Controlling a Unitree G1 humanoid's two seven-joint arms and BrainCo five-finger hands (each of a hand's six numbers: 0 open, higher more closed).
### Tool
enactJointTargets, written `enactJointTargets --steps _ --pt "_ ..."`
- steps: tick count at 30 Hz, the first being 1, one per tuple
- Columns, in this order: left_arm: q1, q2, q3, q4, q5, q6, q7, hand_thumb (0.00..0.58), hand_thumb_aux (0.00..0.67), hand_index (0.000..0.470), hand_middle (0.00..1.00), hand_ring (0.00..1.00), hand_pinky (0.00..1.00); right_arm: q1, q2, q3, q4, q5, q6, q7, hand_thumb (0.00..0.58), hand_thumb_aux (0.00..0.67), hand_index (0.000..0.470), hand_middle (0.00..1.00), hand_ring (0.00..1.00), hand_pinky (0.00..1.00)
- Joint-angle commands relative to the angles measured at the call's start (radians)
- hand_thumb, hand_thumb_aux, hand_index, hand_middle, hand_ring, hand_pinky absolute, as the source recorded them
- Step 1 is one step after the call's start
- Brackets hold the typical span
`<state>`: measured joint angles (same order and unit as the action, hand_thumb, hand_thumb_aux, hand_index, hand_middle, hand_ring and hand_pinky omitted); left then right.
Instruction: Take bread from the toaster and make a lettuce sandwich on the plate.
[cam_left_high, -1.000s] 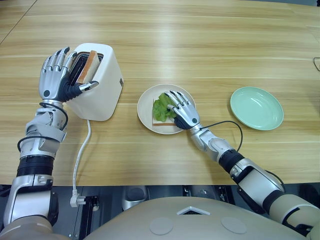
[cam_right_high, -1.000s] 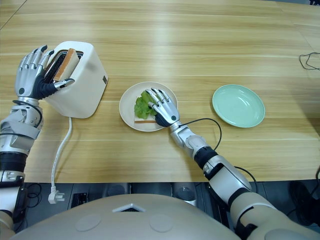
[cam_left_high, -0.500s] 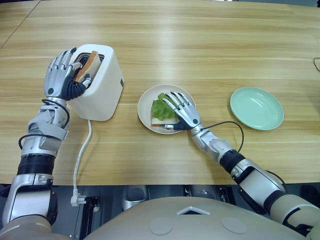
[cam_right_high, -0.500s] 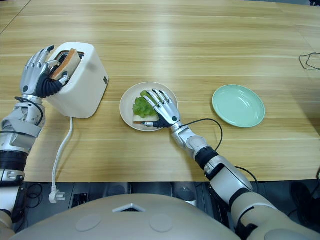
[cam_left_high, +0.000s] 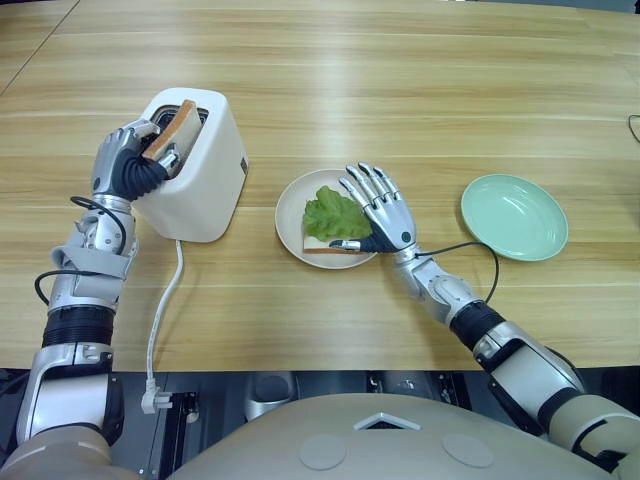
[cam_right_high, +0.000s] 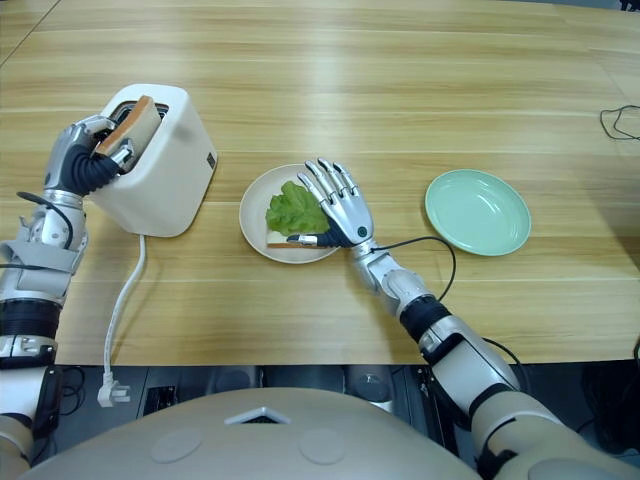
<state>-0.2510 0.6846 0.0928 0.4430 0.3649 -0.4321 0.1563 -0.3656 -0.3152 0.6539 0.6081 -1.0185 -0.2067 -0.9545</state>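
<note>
1. Pinching the bread slice (cam_left_high: 179, 124) standing in the toaster (cam_left_high: 208, 178), the left hand (cam_left_high: 124, 166) curls its fingers around it.
2. Beside the lettuce (cam_left_high: 330, 212) on the plate (cam_left_high: 291, 205), atop a second slice (cam_left_high: 320, 247), the right hand (cam_left_high: 386, 211) hangs, fingers spread.

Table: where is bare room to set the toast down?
Bare wood: the far side, and a strip between toaster and white plate. The green plate holds nothing. Crowded: white plate, with lettuce on bread and the open right hand at its edge; left hand grips the toast.
</note>
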Motion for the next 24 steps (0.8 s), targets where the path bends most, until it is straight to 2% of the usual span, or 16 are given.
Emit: enactJointTargets --steps 1,14,24 --pt "-0.005 -0.022 0.025 0.014 -0.081 -0.044 -0.038 0.58 0.67 0.46 1.0 1.0 1.0 0.025 -0.019 -0.04 -0.078 0.004 0.003 -0.04 0.0 0.0 0.0 0.0 0.0 0.0" --pt "-0.042 -0.067 0.122 -0.034 -0.206 -0.095 -0.045 0.58 0.67 0.46 1.0 1.0 1.0 0.051 -0.046 -0.119 -0.14 0.008 0.014 -0.072 0.0 0.0 0.0 0.0 0.0 0.0" --pt "-0.081 -0.133 0.156 -0.13 -0.364 -0.114 -0.134 0.58 0.67 0.46 1.0 1.0 1.0 0.071 -0.08 -0.202 -0.158 0.054 -0.014 -0.07 0.0 0.0 0.0 0.0 0.0 0.0"
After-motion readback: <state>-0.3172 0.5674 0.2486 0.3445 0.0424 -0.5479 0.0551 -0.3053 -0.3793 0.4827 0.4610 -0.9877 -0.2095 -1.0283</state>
